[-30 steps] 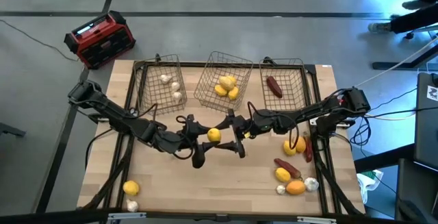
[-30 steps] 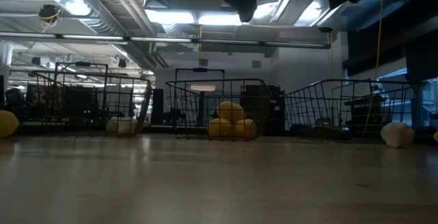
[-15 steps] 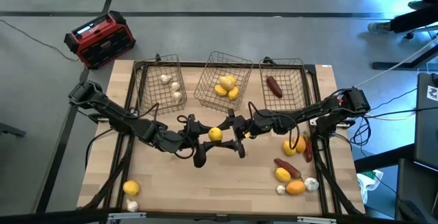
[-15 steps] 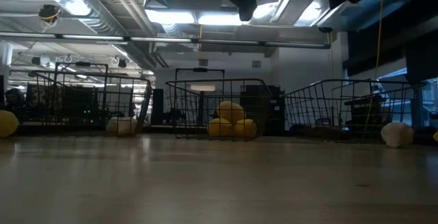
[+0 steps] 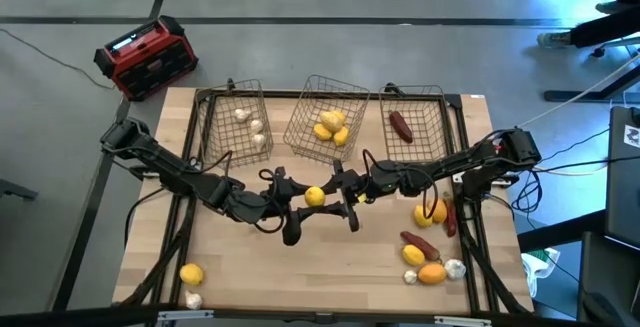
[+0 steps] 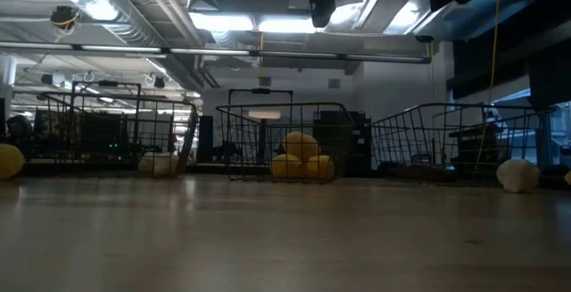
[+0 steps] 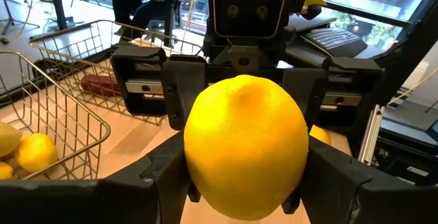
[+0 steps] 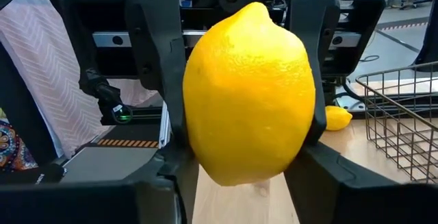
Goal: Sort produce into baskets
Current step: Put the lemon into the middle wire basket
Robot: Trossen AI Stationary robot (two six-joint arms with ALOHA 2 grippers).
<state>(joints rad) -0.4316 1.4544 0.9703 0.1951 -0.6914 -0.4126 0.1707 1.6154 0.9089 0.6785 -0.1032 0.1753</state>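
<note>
Lemon: round yellow lemon (image 5: 314,196) sits between both grippers, above the table
Left gripper (image 5: 297,200): grasping the lemon
Right gripper (image 5: 333,195): fingers on both sides of it; grip unclear
Beyond: middle dark wire basket (image 5: 325,117) holding lemons

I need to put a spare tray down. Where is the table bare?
Bare: the front middle, between the lone lemon and the produce cluster. Crowded: the baskets along the back, and mid-table, where both claws meet at a held lemon.
</note>
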